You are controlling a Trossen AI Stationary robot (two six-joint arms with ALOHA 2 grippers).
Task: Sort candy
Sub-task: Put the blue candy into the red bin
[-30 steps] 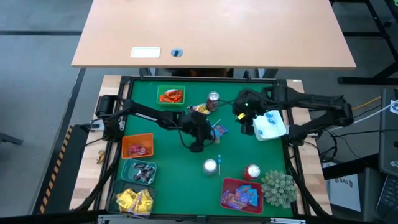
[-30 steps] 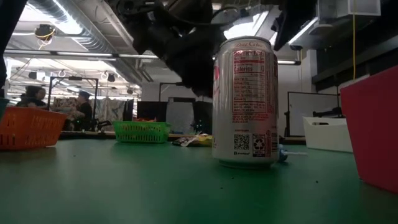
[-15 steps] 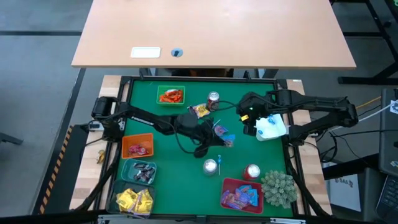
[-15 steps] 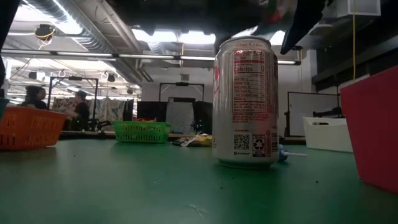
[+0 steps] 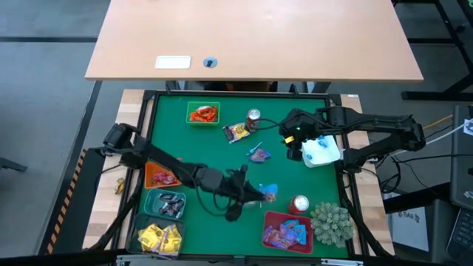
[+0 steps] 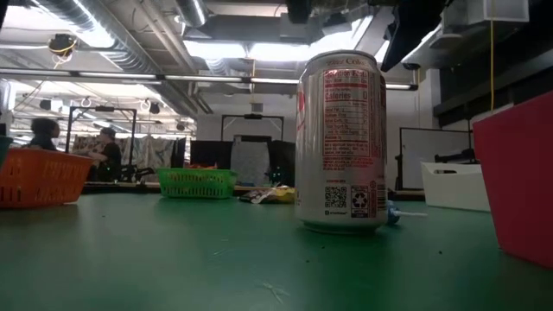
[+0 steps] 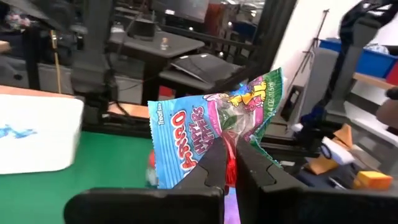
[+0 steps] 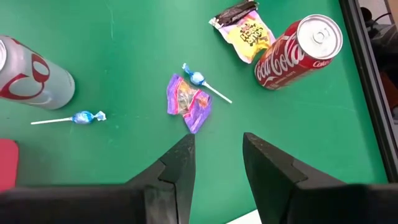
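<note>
The left arm is stretched high across the green bench [image 5: 185, 140] from its base at the left edge, its left hand [image 5: 259, 193] near the front, just beside the red rectangular bin [image 5: 275, 220] of blue and purple packets. The left hand is clamped on a blue and green printed gummy packet [image 7: 211, 130], pinched between the two dark fingers [image 7: 214, 163]; in the high view the packet shows as a blue patch at the fingertips, close to the red bin's rear rim. The right arm is folded along the right rear, with the right hand [image 5: 294, 139] hovering beside the white rectangular tub [image 5: 322, 150]; its fingers [image 8: 179, 163] are seen parted, holding nothing. Below the right hand, on open green, lie a purple foil wrapper [image 8: 188, 102] touching a blue-headed lollipop [image 8: 198, 79], a yellow and dark packet [image 8: 245, 29] just beside an upright red drink can [image 8: 298, 52], and a second blue lollipop [image 8: 79, 117] near a silver drink can [image 8: 31, 74]. Sorted bins are lined down the left edge: a green basket [image 5: 202, 113] at the rear, an orange basket [image 5: 163, 174], a teal-green tray [image 5: 165, 204] of dark-wrapped sweets, and a tray of yellow sweets [image 5: 160, 238]. The middle of the bench is largely open; the front right corner is crowded by a spiky grey-green plant [image 5: 330, 224] and another red can [image 5: 300, 203].
</note>
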